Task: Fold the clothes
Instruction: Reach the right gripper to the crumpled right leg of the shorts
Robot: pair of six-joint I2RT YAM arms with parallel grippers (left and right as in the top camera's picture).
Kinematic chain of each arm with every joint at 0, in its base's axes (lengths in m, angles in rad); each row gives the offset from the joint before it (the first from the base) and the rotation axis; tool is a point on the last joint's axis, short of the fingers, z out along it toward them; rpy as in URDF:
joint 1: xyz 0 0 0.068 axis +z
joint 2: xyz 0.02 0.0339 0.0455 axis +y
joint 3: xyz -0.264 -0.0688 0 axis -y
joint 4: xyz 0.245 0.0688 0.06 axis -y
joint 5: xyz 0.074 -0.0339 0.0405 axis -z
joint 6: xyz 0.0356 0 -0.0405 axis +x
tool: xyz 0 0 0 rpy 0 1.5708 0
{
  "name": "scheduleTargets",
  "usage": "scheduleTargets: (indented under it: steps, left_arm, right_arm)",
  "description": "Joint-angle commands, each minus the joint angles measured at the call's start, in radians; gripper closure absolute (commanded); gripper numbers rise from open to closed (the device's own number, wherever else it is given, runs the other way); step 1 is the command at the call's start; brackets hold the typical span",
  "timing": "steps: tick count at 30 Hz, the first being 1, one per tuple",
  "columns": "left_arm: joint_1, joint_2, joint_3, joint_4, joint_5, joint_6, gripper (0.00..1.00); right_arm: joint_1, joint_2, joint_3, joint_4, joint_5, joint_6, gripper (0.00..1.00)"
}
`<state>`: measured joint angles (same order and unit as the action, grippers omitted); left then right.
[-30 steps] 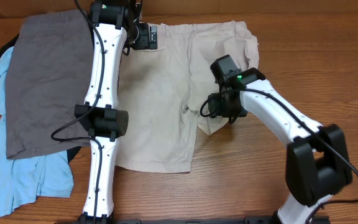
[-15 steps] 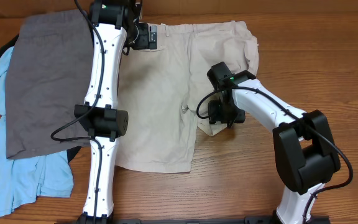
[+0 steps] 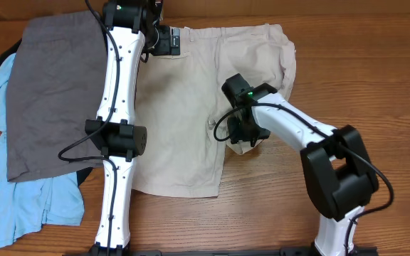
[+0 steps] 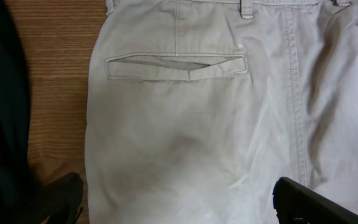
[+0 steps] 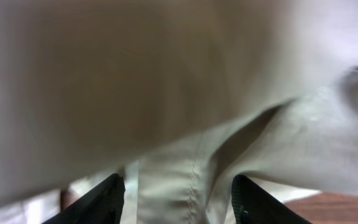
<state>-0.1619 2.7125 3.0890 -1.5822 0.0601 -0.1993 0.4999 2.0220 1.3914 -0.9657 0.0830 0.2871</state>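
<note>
Lying back side up on the table (image 3: 376, 71), the beige shorts (image 3: 184, 107) spread wide, with the waistband at the far edge and a slit pocket (image 4: 176, 65) flat below it. One leg lies smooth towards the near edge; the other is bunched and doubled over on the right. The left gripper (image 4: 185, 202) hangs over the waistband corner, fingers spread wide, holding nothing. The right gripper (image 5: 179, 199) sits at the bunched leg's hem, fingers apart with a fold of cloth between them; whether they pinch it, I cannot tell. A grey garment (image 3: 55, 92) lies over a blue garment (image 3: 20, 206) to the left.
</note>
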Motion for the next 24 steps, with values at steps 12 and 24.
scheduleTargets:
  steps: [12,24]
  left_arm:
    - [0.006,-0.01,-0.003,0.002,0.01,0.021,0.0]
    - [0.006,-0.01,-0.003,0.001,0.007,0.043,0.0]
  right_arm:
    - [-0.028,-0.054,0.063,-0.144,0.177,0.141,0.96]
    - [-0.236,-0.221,0.133,-0.501,0.069,0.294,0.96]
